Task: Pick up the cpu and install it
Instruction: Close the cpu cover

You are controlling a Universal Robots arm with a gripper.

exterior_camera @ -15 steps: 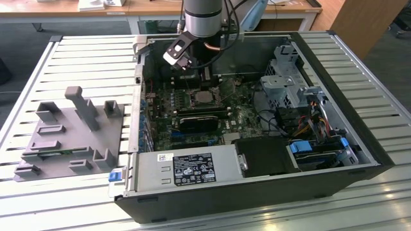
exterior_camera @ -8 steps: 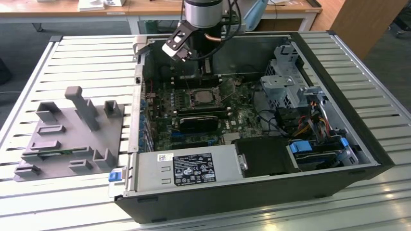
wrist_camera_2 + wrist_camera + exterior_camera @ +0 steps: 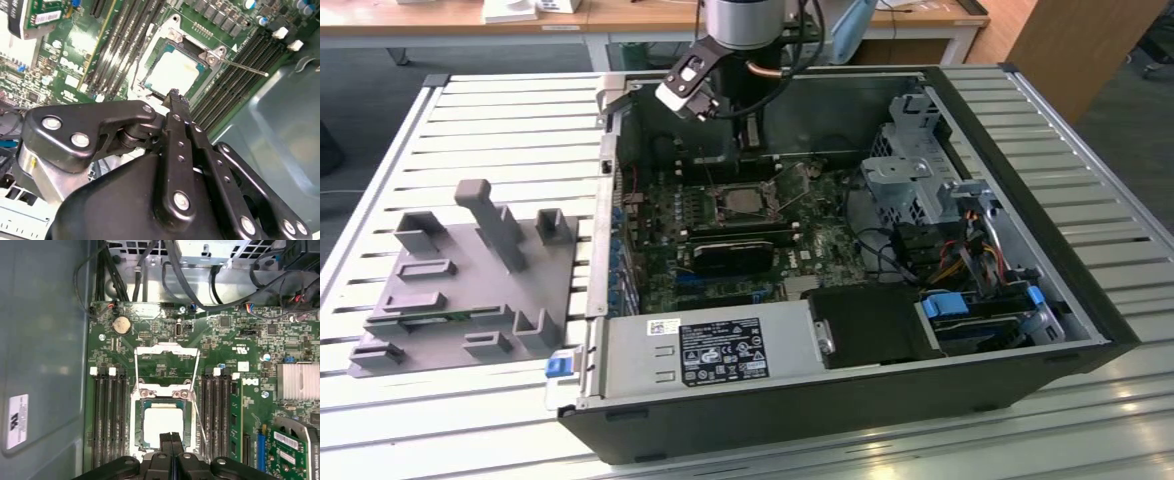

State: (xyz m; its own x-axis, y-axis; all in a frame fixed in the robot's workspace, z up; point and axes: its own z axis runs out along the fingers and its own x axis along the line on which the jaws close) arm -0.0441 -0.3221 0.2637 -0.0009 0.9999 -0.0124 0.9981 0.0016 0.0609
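Observation:
The cpu (image 3: pixel 162 421), a square chip with a silvery top, lies flat in the black socket on the green motherboard (image 3: pixel 235 340); it also appears in the exterior view (image 3: pixel 744 203) and the second wrist view (image 3: pixel 172 70). The socket's metal frame (image 3: pixel 167 354) stands folded back, open. My gripper (image 3: pixel 171 438) hangs just above the chip's near edge, its two black fingers pressed together with nothing between them. In the second wrist view the gripper (image 3: pixel 174 95) tips sit over the socket's rim. In the exterior view the arm (image 3: pixel 744 25) reaches down into the case.
The open computer case (image 3: pixel 1067 250) lies on a slatted table. Memory slots (image 3: pixel 110 420) flank the socket on both sides. A black card (image 3: pixel 736 252), cables (image 3: pixel 961 250) and a power supply (image 3: pixel 707 350) fill the case. A grey tray with posts (image 3: pixel 467 290) lies at the exterior view's left.

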